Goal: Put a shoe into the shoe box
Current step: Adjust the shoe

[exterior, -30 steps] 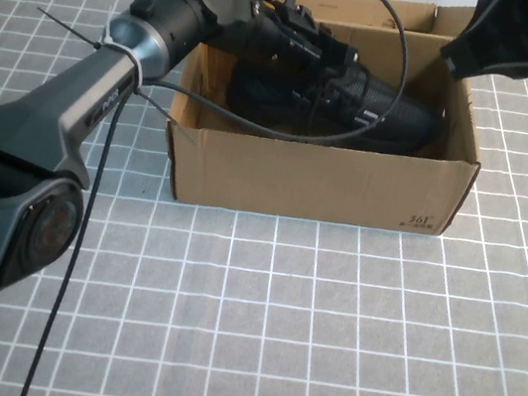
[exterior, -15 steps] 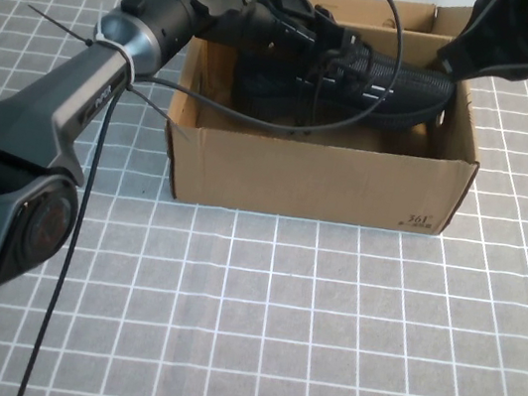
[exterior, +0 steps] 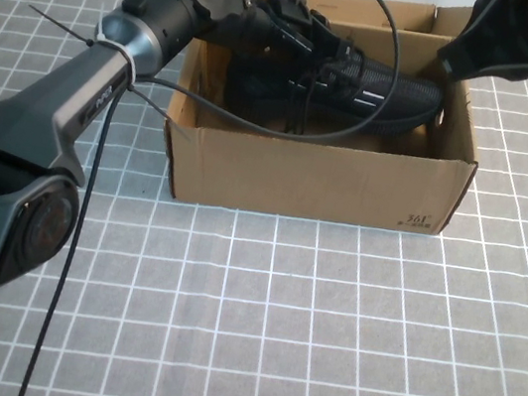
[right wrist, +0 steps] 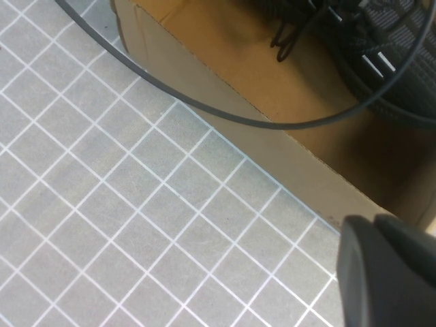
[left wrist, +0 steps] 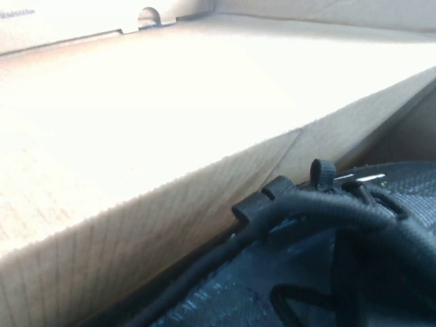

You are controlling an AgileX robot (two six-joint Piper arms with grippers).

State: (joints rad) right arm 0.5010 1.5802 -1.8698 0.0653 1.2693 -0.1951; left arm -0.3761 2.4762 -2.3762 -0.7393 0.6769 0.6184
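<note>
Inside the shoe box [exterior: 318, 176], the left gripper [exterior: 306, 29] grips the shoe [exterior: 381, 91]; its wrist view shows laces [left wrist: 354, 204] against cardboard. Above the box's far right corner hangs the right gripper [exterior: 515, 42], fingers unreadable.

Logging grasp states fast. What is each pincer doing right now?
Left pincer: over the shoe box, at the shoe; grip cannot be told.
Right pincer: over the box's far right corner by the shoe's toe; cannot be told.
</note>
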